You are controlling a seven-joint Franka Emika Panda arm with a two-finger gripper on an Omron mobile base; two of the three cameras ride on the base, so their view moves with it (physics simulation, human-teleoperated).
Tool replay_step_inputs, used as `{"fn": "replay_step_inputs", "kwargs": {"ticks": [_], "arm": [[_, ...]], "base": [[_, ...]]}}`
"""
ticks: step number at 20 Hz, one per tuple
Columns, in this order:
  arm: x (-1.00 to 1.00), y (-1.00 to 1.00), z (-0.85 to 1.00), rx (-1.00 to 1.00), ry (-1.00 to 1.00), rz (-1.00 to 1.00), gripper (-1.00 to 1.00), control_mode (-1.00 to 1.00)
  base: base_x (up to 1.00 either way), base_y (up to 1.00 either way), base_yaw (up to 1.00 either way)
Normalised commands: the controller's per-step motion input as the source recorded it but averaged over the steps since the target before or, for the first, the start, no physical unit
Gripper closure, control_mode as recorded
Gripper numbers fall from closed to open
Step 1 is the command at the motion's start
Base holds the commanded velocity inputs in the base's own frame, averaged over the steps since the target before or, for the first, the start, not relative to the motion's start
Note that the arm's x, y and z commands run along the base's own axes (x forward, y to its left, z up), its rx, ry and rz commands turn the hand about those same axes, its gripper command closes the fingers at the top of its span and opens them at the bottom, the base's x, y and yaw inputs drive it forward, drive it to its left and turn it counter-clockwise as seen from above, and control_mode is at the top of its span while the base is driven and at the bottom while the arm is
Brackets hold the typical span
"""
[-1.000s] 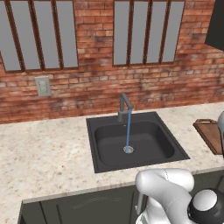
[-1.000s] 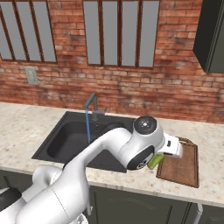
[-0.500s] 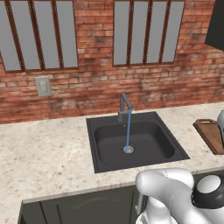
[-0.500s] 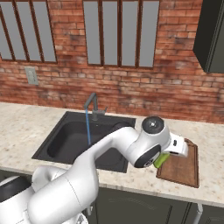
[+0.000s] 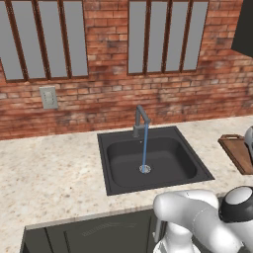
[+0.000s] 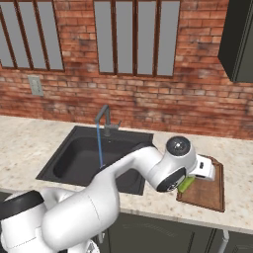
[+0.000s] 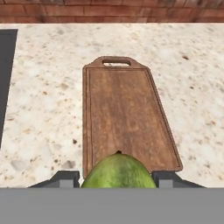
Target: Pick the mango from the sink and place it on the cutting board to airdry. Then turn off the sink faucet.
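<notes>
The counter [image 5: 54, 168] is pale speckled stone. Behind it is a red brick wall [image 5: 108, 106] with tall grey windows [image 5: 163, 37] and a light switch [image 5: 48, 97]. A dark cabinet [image 6: 238, 39] hangs at the upper right in the right base view, and dark cupboards [image 5: 94, 234] sit under the counter.

The black sink [image 5: 111, 168] is set in the counter. The faucet [image 5: 140, 118] stands at its back rim, and a thin blue stream of water [image 5: 145, 148] runs down to the drain [image 5: 145, 169].

The board [image 7: 122, 113] lies flat on the counter to the right of the sink, with its handle end toward the wall.

The gripper [image 7: 118, 178] is over the near end of the board. Its jaws are clamped on the mango [image 7: 119, 171], one finger on each side. In the right base view the mango [image 6: 186, 184] peeks out green under the hand, just above the board's near left corner.

A second ago the hand was nearer the sink, over the board's left edge. It has since moved right, further over the board. The water ran then too.
</notes>
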Motion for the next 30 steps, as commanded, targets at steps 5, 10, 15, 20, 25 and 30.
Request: {"fn": "replay_step_inputs", "kwargs": {"ticks": [5,10,15,20,25,30], "arm": [[0.17,-0.07,-0.23,0.0,0.01,0.0,1.0,-1.0],[0.03,-0.13,-0.13,0.0,0.0,0.0,1.0,-1.0],[0.0,-0.13,-0.13,0.0,0.0,0.0,1.0,-1.0],[0.03,-0.12,-0.11,0.0,0.0,0.0,1.0,-1.0],[0.06,-0.12,-0.09,0.0,0.0,0.0,1.0,-1.0],[0.12,-0.1,-0.07,0.0,0.0,0.0,1.0,-1.0]], "base": [[0.0,0.0,0.0],[0.0,0.0,0.0],[0.0,0.0,0.0],[0.0,0.0,0.0],[0.0,0.0,0.0],[0.0,0.0,0.0]]}}
